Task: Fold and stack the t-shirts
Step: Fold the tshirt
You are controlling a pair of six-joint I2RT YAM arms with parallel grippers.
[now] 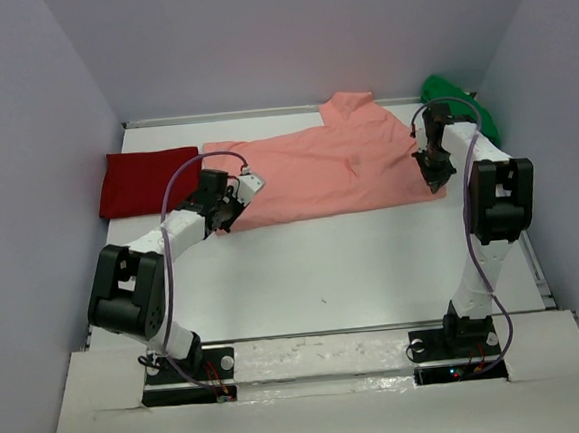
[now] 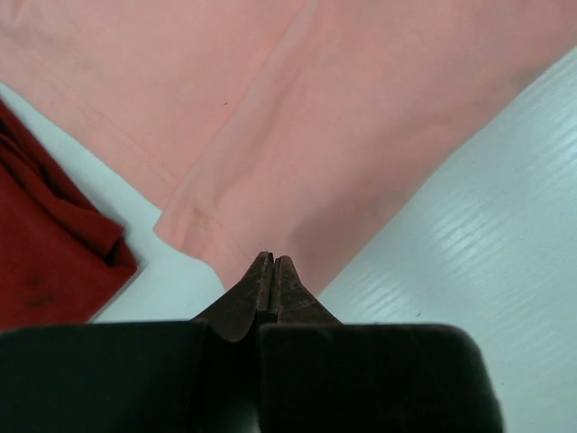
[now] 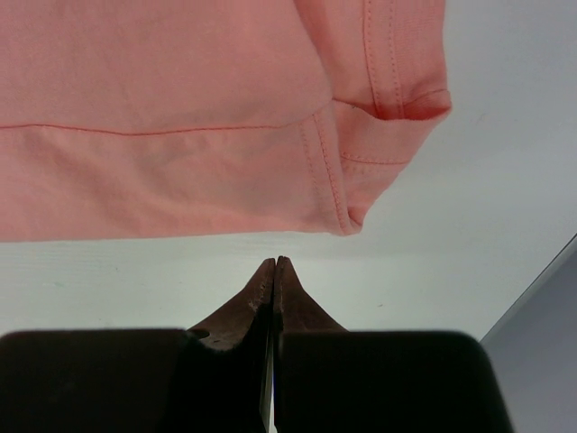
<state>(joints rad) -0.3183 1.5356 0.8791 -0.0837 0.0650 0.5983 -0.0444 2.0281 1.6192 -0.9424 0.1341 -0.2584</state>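
Salmon-pink shirt, deep red shirt, green shirt, white table.

The green shirt is mostly hidden behind the right arm; only a patch in the far corner shows. The pink shirt has its near-left corner under the left end effector and its right edge under the right end effector. In the left wrist view the red shirt is cut off by the left edge and covered below by the end effector's body. Whether the pressed-together left fingertips pinch cloth cannot be told.
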